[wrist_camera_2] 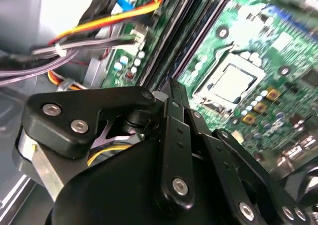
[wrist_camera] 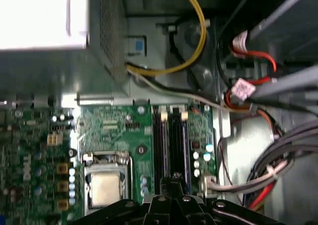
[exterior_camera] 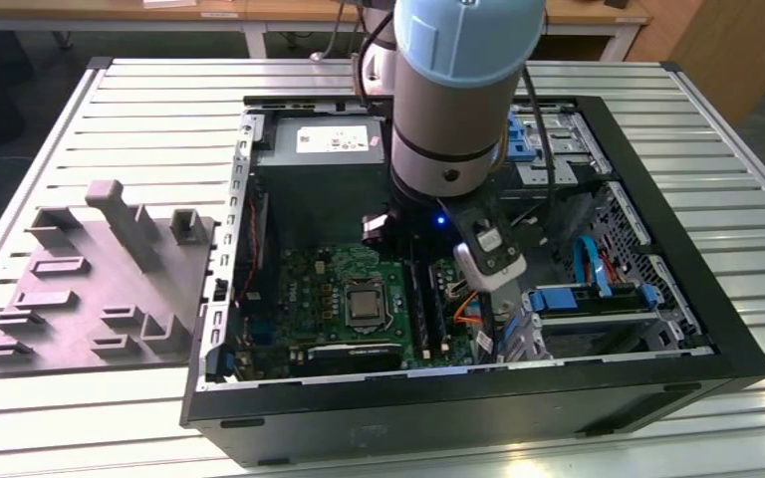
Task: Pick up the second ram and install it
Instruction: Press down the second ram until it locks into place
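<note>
The end effector [wrist_camera: 171, 183] is closed, fingertips together, just above the memory slots [wrist_camera: 171, 140]. The motherboard [wrist_camera: 107, 135] lies beneath it.

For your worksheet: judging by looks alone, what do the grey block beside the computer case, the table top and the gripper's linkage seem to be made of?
Grey block: probably matt plastic, uniform dull grey with moulded steps.
Table top: likely aluminium, pale ribbed slats with a soft sheen.
Gripper linkage: black, semi-gloss plastic or coated metal, joined by shiny silver screws.

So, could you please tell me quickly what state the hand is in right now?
Hand: closed, fingertips together over the memory slots; whether it grips anything cannot be told.
</note>
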`<action>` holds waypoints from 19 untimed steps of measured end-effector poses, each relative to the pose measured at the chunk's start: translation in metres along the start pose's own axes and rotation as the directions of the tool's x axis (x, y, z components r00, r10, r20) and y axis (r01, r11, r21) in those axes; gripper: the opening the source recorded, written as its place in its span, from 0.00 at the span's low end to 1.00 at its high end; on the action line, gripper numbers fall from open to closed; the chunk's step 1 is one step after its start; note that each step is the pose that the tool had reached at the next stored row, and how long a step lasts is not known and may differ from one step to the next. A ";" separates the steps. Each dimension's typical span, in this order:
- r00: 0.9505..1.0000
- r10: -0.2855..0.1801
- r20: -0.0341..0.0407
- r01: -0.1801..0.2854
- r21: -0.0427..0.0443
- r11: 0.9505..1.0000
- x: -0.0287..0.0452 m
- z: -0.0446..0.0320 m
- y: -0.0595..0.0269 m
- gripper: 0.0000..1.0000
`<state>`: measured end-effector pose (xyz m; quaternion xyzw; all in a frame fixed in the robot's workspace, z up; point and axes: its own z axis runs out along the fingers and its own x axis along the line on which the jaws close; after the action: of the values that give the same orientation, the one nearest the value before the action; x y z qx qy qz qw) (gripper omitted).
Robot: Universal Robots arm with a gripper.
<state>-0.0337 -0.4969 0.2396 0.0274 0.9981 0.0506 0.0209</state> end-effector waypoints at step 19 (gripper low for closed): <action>0.999 -0.038 -0.002 0.038 0.037 0.999 -0.0012 0.0055 -0.0261 0.10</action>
<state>-0.0337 -0.5223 0.2315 0.0088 0.9992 0.0315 0.0209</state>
